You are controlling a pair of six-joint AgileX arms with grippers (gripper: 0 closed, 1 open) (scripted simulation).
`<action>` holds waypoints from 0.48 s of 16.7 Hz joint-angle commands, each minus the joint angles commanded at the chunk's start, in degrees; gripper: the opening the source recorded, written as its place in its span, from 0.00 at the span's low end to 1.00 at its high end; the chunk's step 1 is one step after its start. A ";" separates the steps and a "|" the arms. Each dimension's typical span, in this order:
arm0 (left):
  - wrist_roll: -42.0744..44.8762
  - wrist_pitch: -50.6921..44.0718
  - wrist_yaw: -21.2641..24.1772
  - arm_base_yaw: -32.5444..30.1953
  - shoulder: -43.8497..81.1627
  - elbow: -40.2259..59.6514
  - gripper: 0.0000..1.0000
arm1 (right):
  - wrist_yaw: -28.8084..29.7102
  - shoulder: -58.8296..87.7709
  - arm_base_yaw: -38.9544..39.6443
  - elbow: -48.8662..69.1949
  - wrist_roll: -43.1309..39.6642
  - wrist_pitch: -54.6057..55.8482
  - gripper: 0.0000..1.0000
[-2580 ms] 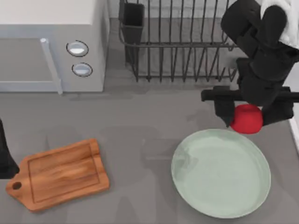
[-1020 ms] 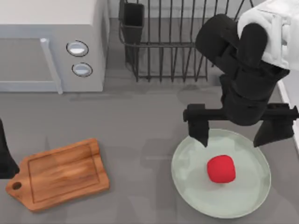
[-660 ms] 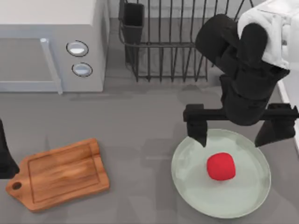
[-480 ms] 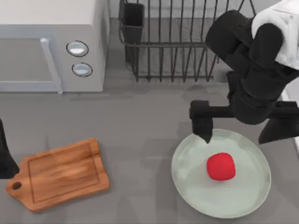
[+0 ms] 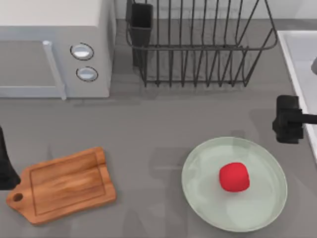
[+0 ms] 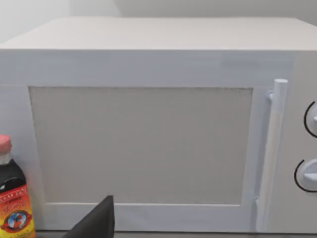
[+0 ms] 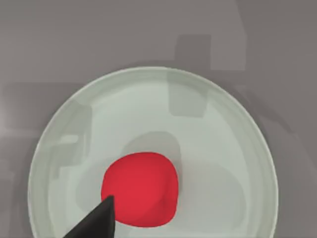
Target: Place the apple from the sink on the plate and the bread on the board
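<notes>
- Since 2.6 s ago, the apple (image 5: 234, 176) has gone from between my right fingers to lying free on the plate (image 5: 203, 191), and my right end effector (image 5: 289, 119) has pulled away to the right edge of the worktop (image 5: 163, 124), beside the sink (image 5: 297, 54).
- From what shows of the right end effector now, I cannot tell whether it is spread or pressed together; it carries nothing.
- My left end effector (image 5: 6, 166) is parked at the left edge, just beside the board (image 5: 62, 184); I cannot tell its state either.
- Step 1 of 2 looks done: the apple sits near the plate's middle.
- Risk 1: the apple is round and the plate glossy, so a knock to the rim as I reach back toward the sink could set it rolling off.
- Risk 2: the bread is not yet on the board, so I would be reaching into the sink without knowing how it lies.
- Risk 3: carrying bread across to the board means passing over the plate, where a low path could clip the apple.
</notes>
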 joint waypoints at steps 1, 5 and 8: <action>0.00 0.00 0.00 0.00 0.00 0.00 1.00 | 0.00 -6.38 -1.91 -4.48 -1.96 3.74 1.00; 0.00 0.00 0.00 0.00 0.00 0.00 1.00 | 0.00 -32.42 -9.85 -23.69 -10.08 19.36 1.00; 0.00 0.00 0.00 0.00 0.00 0.00 1.00 | -0.01 -48.59 -15.46 -37.13 -15.83 30.47 1.00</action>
